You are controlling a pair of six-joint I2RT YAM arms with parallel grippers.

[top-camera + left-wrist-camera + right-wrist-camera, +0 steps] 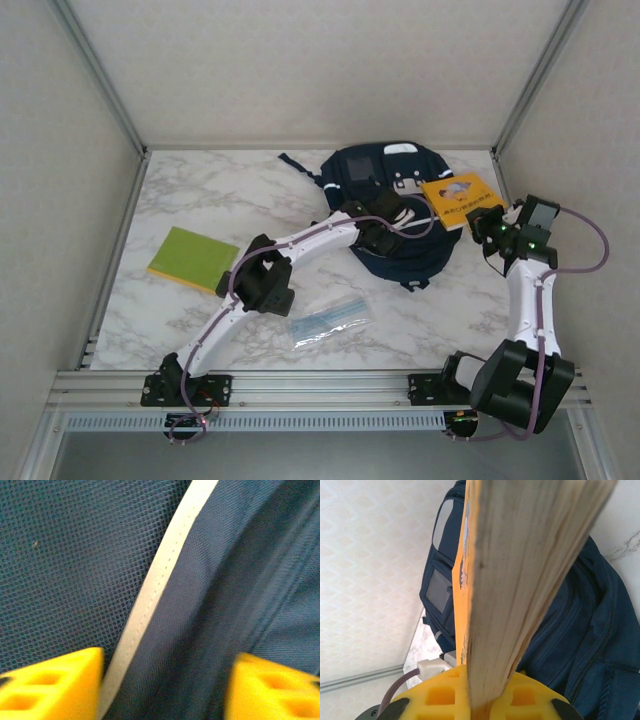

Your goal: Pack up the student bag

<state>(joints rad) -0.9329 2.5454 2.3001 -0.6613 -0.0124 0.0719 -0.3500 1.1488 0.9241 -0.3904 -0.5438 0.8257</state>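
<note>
Right wrist: right gripper [480,697] clamps orange book [530,580] beside student bag [590,645]. Left gripper [165,680] lies splayed on its fabric. Inserting the book likely needs an opening.

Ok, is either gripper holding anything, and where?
Right gripper clamps the orange paperback book by its page edge; left gripper, open over the navy fabric backpack, holds nothing.

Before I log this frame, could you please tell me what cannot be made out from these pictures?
1. Student bag opening: the left arm covers it in the top view. The left wrist view is too close to the fabric, between the left gripper's parted fingers.
2. Orange book cover text: too small from the top, and edge-on in the right wrist view, where the right gripper clamps it.
3. Clear pouch contents: too small; bluish.
</note>
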